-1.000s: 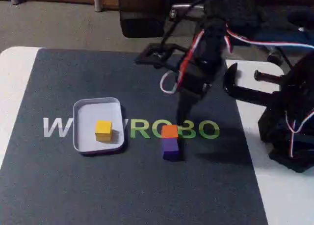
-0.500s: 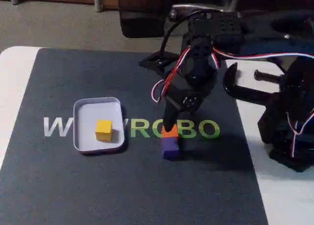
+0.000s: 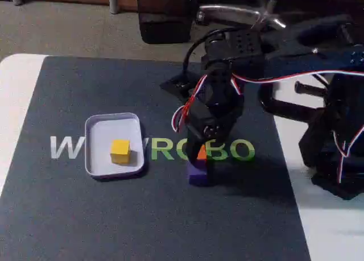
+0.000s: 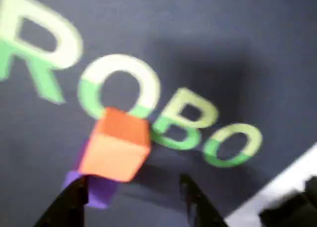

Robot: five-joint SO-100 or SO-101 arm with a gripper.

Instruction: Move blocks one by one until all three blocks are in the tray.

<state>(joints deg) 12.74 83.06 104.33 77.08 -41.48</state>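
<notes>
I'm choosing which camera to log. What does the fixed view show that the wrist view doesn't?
Fixed view alone: the tray holding the yellow block, and the arm over the mat. Wrist view alone: the gripper open, its fingertips low beside the blocks. Both: the orange block touching the purple block on the mat's letters.

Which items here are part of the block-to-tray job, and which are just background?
Job items:
- yellow block, already in the tray
- orange block, on the mat
- purple block, touching the orange one
- tool, open, low over the orange block

Background:
- dark lettered mat
- white table
- black clamp at the table's right edge
</notes>
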